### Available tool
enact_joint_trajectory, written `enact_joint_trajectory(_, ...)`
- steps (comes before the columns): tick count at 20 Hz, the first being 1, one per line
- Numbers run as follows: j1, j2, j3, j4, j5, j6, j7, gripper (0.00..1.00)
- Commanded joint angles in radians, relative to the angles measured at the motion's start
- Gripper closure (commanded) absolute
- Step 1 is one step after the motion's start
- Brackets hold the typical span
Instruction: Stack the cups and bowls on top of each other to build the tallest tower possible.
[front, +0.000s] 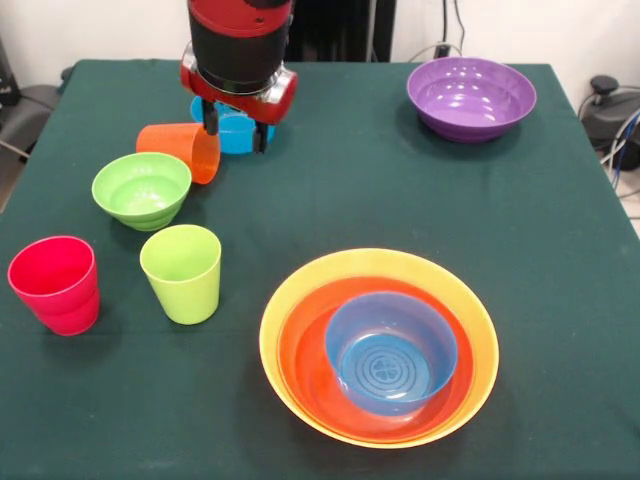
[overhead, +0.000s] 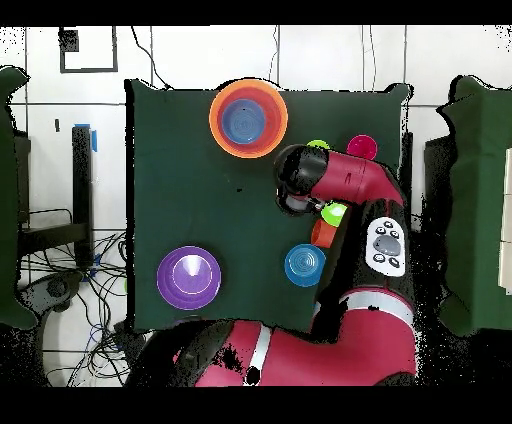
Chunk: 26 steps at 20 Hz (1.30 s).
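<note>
My gripper (front: 235, 128) hangs at the back of the front view, just left of centre, fingers apart and empty, in front of a small blue bowl (front: 238, 133). An orange cup (front: 185, 148) lies on its side just left of it. The small green bowl (front: 142, 188), a lime green cup (front: 182, 272) and a pinkish red cup (front: 55, 283) stand upright nearer the front left. The tower's base, the yellow-orange bowl (front: 280, 300), holds the red-orange bowl (front: 305, 370) and a second blue bowl (front: 390, 355). A purple bowl (front: 470, 97) sits far right. The big pink bowl is out of view.
In the overhead view the arm (overhead: 350, 185) covers the gripper and part of the green bowl (overhead: 335, 212) and orange cup (overhead: 322, 233). The nested bowls (overhead: 248, 118) lie near the table's top edge, and the purple bowl (overhead: 188, 277) lies at the lower left.
</note>
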Motion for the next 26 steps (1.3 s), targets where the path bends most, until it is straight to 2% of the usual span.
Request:
enact_joint_trajectory(1,-0.129,-0.124,0.168,0.205,-0.045,-0.215,-0.188,0.00)
enact_joint_trajectory(12,-0.197,-0.282,0.164,0.498,-0.091,-0.287,-0.110,0.00)
enact_joint_trajectory(17,-0.215,-0.279,0.173,0.571,-0.103,-0.370,-0.063,0.00)
enact_joint_trajectory(26,-0.230,-0.232,0.187,0.637,-0.120,-0.487,-0.012,0.00)
